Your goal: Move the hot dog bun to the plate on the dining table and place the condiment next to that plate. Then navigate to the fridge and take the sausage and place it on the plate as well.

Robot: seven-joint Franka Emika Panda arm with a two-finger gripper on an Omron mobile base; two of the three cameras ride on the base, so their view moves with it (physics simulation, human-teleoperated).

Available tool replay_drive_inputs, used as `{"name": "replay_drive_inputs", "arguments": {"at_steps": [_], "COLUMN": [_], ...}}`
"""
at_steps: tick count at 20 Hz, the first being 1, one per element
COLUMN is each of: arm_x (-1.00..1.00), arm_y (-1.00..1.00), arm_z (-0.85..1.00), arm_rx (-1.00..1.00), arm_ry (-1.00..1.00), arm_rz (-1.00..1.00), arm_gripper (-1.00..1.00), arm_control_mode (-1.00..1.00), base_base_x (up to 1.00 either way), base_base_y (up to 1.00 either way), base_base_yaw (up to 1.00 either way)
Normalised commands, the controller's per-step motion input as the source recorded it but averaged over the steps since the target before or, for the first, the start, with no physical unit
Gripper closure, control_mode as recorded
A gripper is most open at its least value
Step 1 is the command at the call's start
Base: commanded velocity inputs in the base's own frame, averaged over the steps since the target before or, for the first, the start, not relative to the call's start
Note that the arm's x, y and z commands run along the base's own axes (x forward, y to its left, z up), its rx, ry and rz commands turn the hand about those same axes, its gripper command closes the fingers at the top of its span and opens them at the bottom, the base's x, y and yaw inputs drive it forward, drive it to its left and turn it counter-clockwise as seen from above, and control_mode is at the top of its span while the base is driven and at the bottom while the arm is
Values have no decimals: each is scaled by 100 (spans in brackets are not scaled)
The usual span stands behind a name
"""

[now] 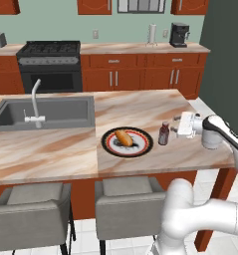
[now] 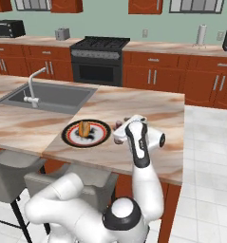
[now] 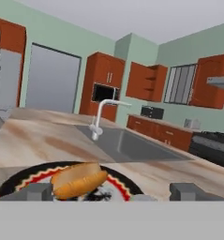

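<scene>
Now: hot dog bun [image 1: 124, 137] lies on the plate [image 1: 143, 147], near the right end of the dining table [image 1: 51, 154], which serves as the bench. Condiment [image 1: 164, 133] stands upright just beside the plate's right rim. Gripper [image 1: 181, 125] sits low at the bottle's far side, jaws spread wide and pinching nothing; whether a fingertip touches the bottle I cannot tell. Judged: bun and bottle steps look done; the sausage from the fridge [image 1: 224, 60] remains. Risk: the bottle is tall and narrow, so a sideways sweep of the spread jaws on withdrawal could tip it onto the plate or roll it toward the bench edge; lifting clear first seems safer. Label on the bottle too small to read; no other writing legible.
</scene>
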Motion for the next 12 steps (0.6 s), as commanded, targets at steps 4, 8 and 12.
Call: {"name": "replay_drive_inputs", "arguments": {"at_steps": [4,8,12], "arm_x": [-64,-72,-66], "arm_y": [43,65,82], "arm_z": [74,63,48], "arm_rx": [-9,-7,-7], "arm_ry": [-6,1,13], "arm_rz": [-1,-6,-13], "arm_gripper": [-100,-100,-100], "arm_control_mode": [-100,-100,-100], "base_base_x": [0,0,0], "base_base_y": [0,0,0], "base_base_yaw": [0,0,0]}}
